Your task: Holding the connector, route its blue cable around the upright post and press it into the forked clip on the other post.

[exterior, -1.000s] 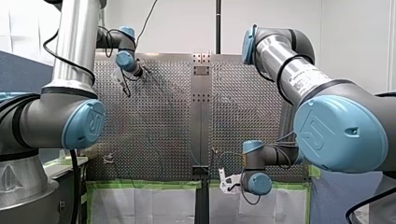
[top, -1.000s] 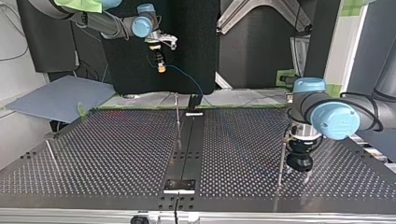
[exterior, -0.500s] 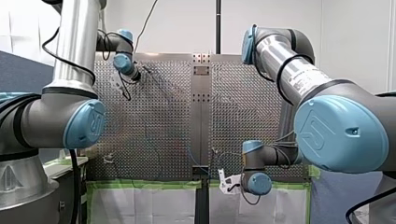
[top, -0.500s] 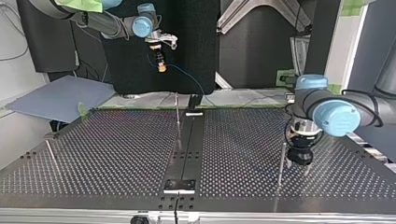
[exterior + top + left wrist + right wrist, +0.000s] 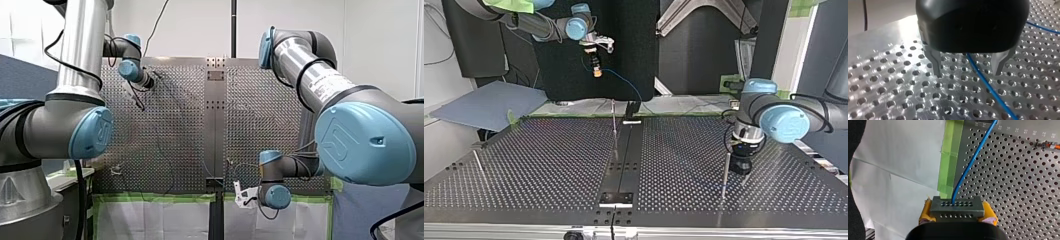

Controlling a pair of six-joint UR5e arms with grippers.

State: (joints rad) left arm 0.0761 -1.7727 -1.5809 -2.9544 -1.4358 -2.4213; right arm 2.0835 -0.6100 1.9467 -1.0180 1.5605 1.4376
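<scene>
my right gripper (image 5: 596, 69) hangs at the upper left of the top view, well above the perforated table (image 5: 549, 165) and beyond its far edge. in the right wrist view its yellow pads (image 5: 925, 213) are clamped on the two sides of the dark grey connector (image 5: 957, 206), which sits level between them with its holed face pointing outward. the blue cable (image 5: 970, 162) leaves the middle of that face and runs ahead, past the green tape (image 5: 949, 157) along the table's edge. in the top view the cable curves down from the connector toward the centre of the far edge, near the thin middle post (image 5: 614, 125).

my left gripper (image 5: 968, 71) is at the right of the top view, low over the table and just beside the near post (image 5: 725, 175). its metal fingers (image 5: 935, 62) stand apart with their tips close to the plate, and they grip nothing. a stretch of blue cable runs over the holes between the two fingers, apart from both. a slanted post (image 5: 479, 165) stands at the left of the top view. i cannot tell which post carries the forked clip.
</scene>
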